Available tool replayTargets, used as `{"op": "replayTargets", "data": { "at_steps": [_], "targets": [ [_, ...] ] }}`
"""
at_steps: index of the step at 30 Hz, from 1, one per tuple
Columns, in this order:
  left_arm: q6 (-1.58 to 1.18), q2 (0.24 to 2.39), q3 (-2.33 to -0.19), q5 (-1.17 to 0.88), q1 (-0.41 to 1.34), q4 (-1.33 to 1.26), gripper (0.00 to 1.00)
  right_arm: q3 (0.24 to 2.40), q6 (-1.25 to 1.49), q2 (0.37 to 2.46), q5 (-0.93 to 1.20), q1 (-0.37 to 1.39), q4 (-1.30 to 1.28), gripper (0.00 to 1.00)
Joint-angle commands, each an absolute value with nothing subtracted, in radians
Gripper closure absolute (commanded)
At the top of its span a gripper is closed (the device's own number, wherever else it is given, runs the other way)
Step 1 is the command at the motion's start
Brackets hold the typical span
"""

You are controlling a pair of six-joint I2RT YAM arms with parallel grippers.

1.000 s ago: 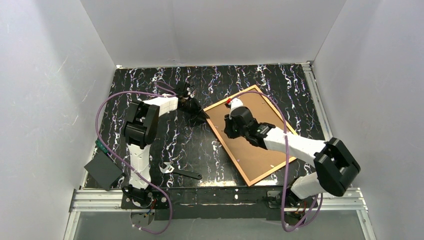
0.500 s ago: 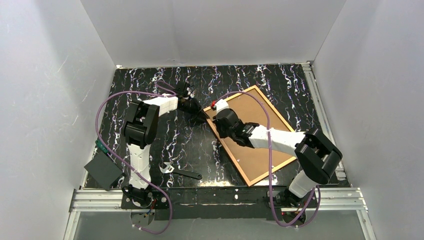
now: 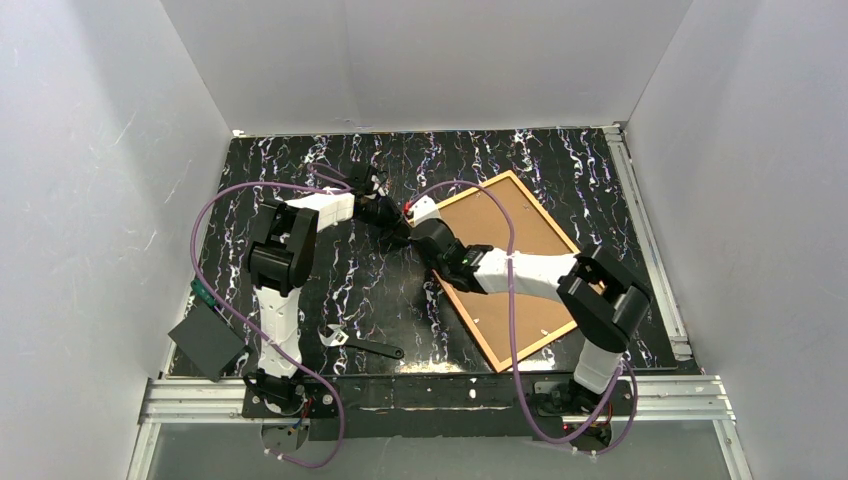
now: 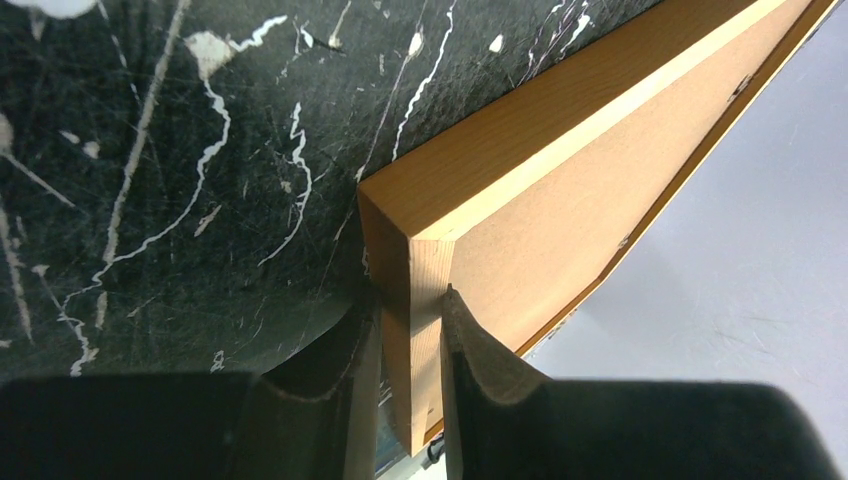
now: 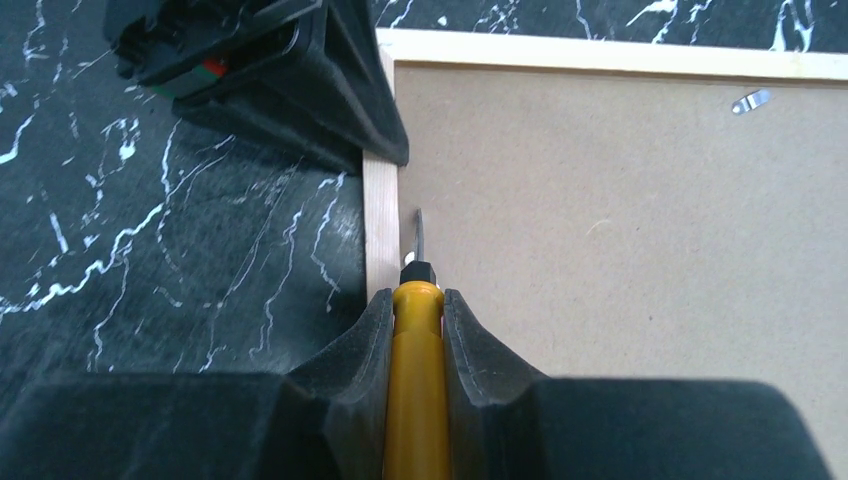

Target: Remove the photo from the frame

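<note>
Two claws: both work at one corner of the frame (image 3: 482, 190), the corner that points toward the middle of the desk (image 3: 340, 290).
Left claw (image 4: 410, 320): clamped on the wooden border at that corner, one finger on the outer side and one on the inner.
Right claw (image 5: 415, 310): clamped on the yellow handle of a screwdriver (image 5: 415, 400); its thin metal tip sits just inside the border, at the seam with the board.
Frame position: face down and skewed on the right half of the desk; I cannot tell whether the gripped corner is lifted off the surface.
Photo (image 3: 525, 225): inside the frame, with only the frame's plain tan backing board showing and the printed side hidden underneath.
Done so far: the frame lies back-up, is pinned at one corner, and the tool is at the seam.
Left to do: the board looks flush within the border and a small metal tab (image 5: 750, 101) sits near the far edge, so freeing the board and lifting the photo out both appear to remain.
Progress: early, by my judgement.
Surface: black with white marble veining and fine scratches; a wrench (image 3: 360, 344) lies toward the near edge, well apart from the frame.
Room: plain pale walls (image 3: 430, 60) close in three sides, an aluminium rail (image 3: 200, 392) runs along the near edge, and purple cables (image 3: 215, 205) loop over the arms.
</note>
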State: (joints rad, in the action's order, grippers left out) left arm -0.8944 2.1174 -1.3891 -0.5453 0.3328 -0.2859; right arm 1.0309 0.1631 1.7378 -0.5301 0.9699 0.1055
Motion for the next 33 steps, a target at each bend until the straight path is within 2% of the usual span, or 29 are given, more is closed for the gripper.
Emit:
{"op": "replayTargets", "data": {
  "at_steps": [1,11,18,33],
  "targets": [
    [-0.859,2.174,-1.332,-0.549,0.334,-0.136,1.00,1.109,0.096,1.777,-0.618,0.967,0.131,0.99],
    [-0.776,2.191,-1.431,-0.535,0.332,-0.015,1.00,1.118,0.122,1.615,-0.564,0.964,0.024,0.99],
    [-0.773,2.188,-1.433,-0.539,0.331,-0.009,1.00,1.020,0.207,1.522,-0.480,0.965,-0.050,0.99],
    [-0.782,2.187,-1.415,-0.544,0.331,-0.012,1.00,0.972,0.276,1.592,-0.418,0.965,-0.023,0.99]
  ]
}}
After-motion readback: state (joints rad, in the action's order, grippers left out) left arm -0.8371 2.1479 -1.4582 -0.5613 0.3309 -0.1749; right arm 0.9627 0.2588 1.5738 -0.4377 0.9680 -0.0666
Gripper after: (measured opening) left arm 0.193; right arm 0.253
